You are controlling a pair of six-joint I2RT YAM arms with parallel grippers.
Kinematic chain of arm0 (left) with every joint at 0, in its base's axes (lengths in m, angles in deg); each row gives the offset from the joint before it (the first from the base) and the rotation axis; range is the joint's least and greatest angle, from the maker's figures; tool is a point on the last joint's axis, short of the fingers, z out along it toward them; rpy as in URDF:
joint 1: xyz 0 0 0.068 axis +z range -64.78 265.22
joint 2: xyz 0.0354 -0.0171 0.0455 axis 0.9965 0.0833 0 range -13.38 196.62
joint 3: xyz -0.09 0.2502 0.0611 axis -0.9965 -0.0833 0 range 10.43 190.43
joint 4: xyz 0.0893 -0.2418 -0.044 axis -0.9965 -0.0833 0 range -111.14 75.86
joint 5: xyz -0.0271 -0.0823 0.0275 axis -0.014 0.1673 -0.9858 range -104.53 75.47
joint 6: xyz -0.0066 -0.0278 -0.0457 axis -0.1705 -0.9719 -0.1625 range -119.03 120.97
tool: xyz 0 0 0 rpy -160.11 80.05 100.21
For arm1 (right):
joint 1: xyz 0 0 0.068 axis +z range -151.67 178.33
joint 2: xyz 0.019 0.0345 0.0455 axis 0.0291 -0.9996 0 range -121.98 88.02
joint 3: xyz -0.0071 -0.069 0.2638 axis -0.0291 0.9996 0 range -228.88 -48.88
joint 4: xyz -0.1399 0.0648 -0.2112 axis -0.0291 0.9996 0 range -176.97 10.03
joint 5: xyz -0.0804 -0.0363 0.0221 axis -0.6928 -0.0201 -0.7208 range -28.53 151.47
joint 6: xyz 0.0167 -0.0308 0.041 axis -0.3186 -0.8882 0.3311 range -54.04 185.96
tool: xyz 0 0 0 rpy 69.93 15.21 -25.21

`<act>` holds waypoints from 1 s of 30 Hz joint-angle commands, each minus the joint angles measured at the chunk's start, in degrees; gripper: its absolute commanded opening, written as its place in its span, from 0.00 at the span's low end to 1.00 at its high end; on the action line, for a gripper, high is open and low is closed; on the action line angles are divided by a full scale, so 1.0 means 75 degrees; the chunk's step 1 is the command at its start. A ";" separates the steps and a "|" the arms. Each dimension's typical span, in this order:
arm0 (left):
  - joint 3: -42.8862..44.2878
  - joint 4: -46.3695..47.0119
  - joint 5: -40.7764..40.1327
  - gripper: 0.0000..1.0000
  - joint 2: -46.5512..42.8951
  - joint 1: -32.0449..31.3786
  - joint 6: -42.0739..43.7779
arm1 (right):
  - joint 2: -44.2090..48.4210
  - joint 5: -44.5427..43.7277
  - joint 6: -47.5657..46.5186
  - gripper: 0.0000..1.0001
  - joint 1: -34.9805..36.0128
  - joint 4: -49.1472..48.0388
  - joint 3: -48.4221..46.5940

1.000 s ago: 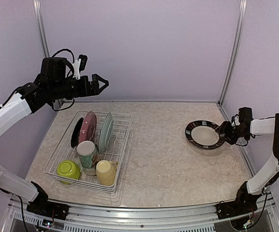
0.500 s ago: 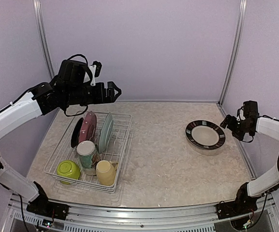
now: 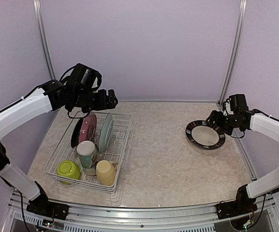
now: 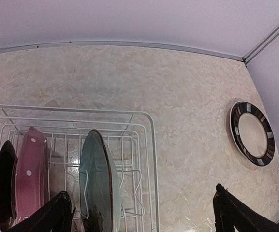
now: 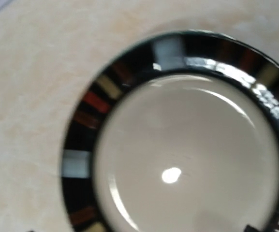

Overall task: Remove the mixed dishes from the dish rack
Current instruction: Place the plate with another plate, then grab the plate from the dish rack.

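Since a second ago your left gripper [image 3: 111, 99] has come lower over the rack's [image 3: 124, 126] far end, fingers spread wide and empty. The right gripper [image 3: 212, 119], fingers also apart, now hovers over the striped plate [image 3: 205, 134], which lies flat on the table well right of the rack. I judge the green plate [image 3: 106, 131] is next: it stands on edge, rim up, its edge line along the rack's length, so lower the left fingers either side of that rim.
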 commanded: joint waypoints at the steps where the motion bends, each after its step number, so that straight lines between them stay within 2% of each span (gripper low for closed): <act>1: -0.0225 -0.0435 0.0124 0.97 0.0012 0.0040 -0.0138 | -0.0172 -0.0268 0.0226 0.89 0.0430 0.0291 -0.0482; 6: -0.0799 0.0001 -0.1004 0.99 -0.0189 -0.0274 0.0147 | -0.0424 -0.0462 0.0378 0.88 0.1007 0.0525 -0.0989; 10: -0.0798 -0.0086 -0.0939 0.97 -0.0033 -0.0310 -0.0143 | -0.0608 -0.0559 0.0467 0.88 0.1257 0.0676 -0.1164; 18: -0.0695 -0.0198 -0.0104 0.75 0.0455 -0.0126 -0.0424 | -0.0697 -0.0719 0.0607 0.88 0.1642 0.0803 -0.1357; 22: -0.0497 -0.0424 0.0466 0.72 0.0812 0.0097 -0.0591 | -0.0679 -0.0740 0.0593 0.88 0.1707 0.0843 -0.1414; 30: -0.0278 -0.0602 0.0716 0.54 0.1213 0.0383 -0.0440 | -0.0677 -0.0808 0.0525 0.88 0.1736 0.0921 -0.1487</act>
